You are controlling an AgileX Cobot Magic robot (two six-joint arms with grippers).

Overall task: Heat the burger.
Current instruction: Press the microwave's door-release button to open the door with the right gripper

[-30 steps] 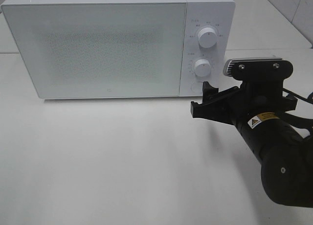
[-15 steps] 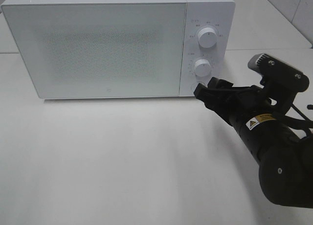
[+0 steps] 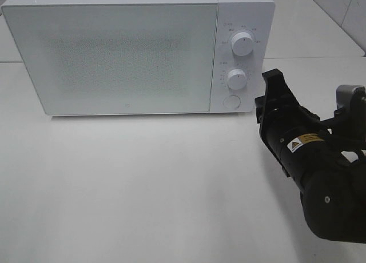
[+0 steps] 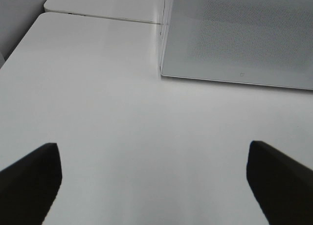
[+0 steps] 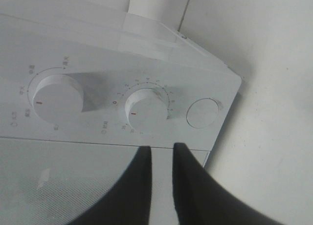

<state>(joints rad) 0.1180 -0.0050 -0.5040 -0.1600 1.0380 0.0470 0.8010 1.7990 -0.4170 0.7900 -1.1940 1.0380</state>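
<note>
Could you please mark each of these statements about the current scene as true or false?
1. The door of the white box-shaped microwave oven is closed. True.
2. A burger lies on the table in front of the microwave. False: no burger shows in any view; the white table there is bare.
3. The black right gripper is near the microwave's control-panel end. True.
4. The left gripper is clamped on something. False: its dark fingers stand wide apart and hold nothing.
5. The control panel carries three knobs. False: it has an upper white round knob, a lower white round knob and a flat round button.
</note>
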